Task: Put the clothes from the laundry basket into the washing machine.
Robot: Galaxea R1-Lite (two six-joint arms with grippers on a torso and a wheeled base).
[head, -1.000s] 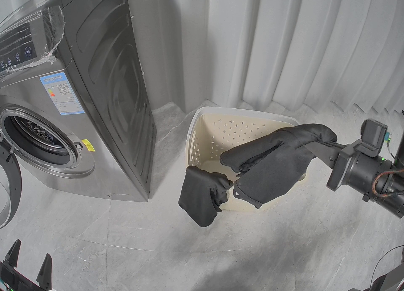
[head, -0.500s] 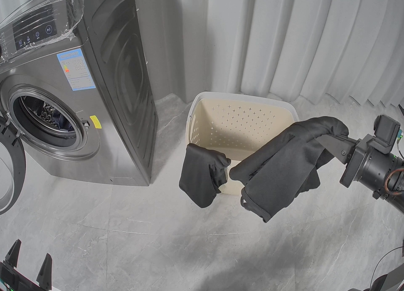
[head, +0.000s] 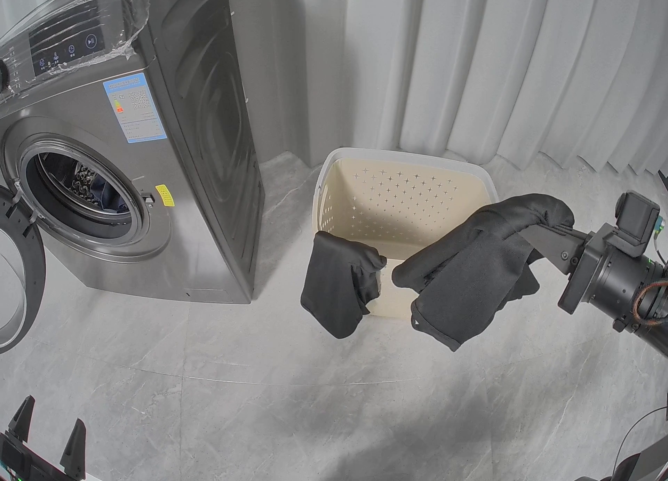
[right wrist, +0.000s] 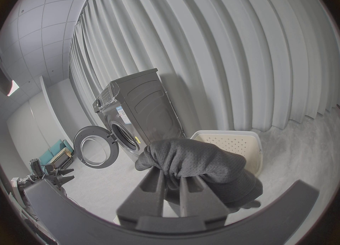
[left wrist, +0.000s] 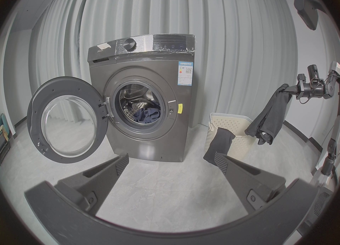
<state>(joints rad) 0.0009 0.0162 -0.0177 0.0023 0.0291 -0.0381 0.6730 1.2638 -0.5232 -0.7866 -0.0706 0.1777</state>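
cloth hangs from our right claw, whose two fingers are pinched together on a fold of a dark grey soft fabric garment. the right wrist view shows that fold bunched over the fingertips with almost no gap between them. the garment's long axis runs down and toward our left from the grip. its loose end dangles over the near right corner of the cream perforated plastic laundry basket, clear of the rim as far as we can judge. a second dark crumpled garment lies draped over the basket's near left rim, half in and half out.

the coming move turns on one relation. the round drum opening of the grey metal front-loading washing machine lies well apart to our left of the loaded claw, beyond the basket. it faces our left side rather than the loaded claw, with the round glass door swung wide. so we judge the carry must sweep leftward across our front, then push in. our left claw sits nearer the opening, low at our left, fingers spread wide and holding nothing. some blue and dark clothing lies in the drum.
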